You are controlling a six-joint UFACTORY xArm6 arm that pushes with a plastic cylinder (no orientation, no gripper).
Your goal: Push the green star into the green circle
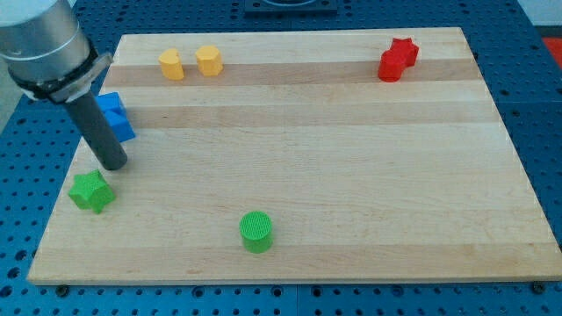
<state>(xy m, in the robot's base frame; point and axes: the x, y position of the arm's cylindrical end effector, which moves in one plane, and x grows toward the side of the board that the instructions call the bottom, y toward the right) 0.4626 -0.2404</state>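
Green star (pixel 91 191) at board's lower left, my tip (pixel 113 164) just above it, green circle (pixel 256 232) well right, no hand visible

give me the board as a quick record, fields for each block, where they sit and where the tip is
surface: wooden board
my tip: near the view's left edge, just above the green star, below the blue blocks
green star: lower left
green circle: bottom centre, to the right of the star, well apart from it
blue blocks: two touching, left side, partly behind the rod, shape unclear
yellow blocks: two side by side at top left
red blocks: two touching, top right, shape unclear
task state: star not yet at the circle
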